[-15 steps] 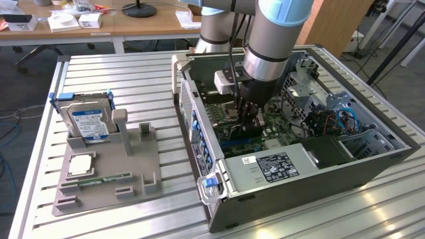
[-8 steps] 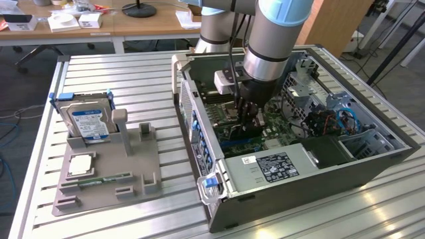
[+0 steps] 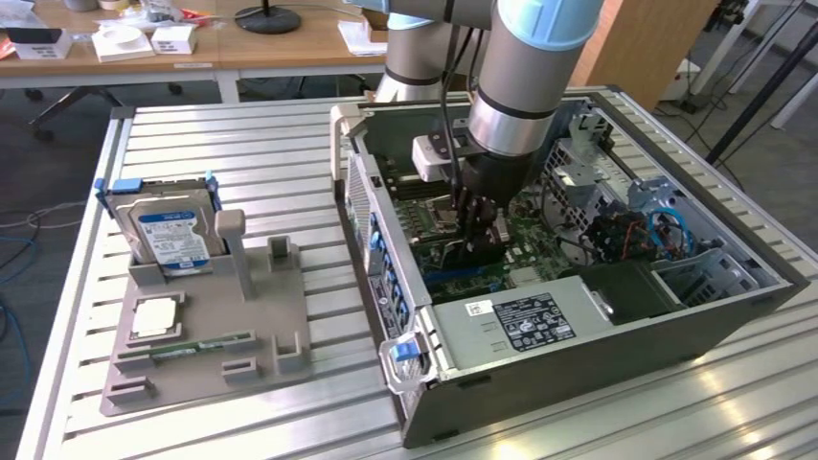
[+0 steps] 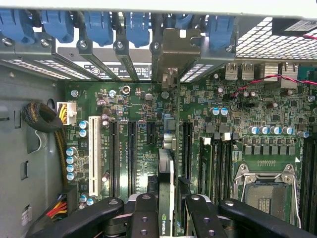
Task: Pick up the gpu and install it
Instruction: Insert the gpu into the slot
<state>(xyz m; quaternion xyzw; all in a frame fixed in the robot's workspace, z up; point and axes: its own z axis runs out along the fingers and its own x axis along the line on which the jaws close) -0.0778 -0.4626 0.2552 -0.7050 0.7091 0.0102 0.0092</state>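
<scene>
My gripper (image 3: 477, 218) reaches down into the open computer case (image 3: 576, 369), shut on the gpu (image 3: 474, 251), a thin dark card held on edge over the green motherboard (image 3: 442, 264). In the wrist view the gpu (image 4: 166, 171) runs edge-on between my black fingers (image 4: 144, 206), and my gripper (image 4: 166, 201) clamps both of its faces. Its silvery end bracket (image 4: 174, 49) stands against the case's rear slot openings, among the blue latches (image 4: 136, 25). The card lies along the motherboard (image 4: 237, 104) between two long black expansion slots (image 4: 132, 156). Whether its lower edge is seated I cannot tell.
A grey fixture tray (image 3: 262, 331) stands on the slatted table at the exterior view's left, carrying a hard drive (image 3: 172, 235), a processor chip (image 3: 153, 316) and a green memory stick (image 3: 192, 348). Inside the case are the power supply (image 3: 537, 321), the cpu socket (image 4: 265, 191) and cable bundles (image 4: 42, 116).
</scene>
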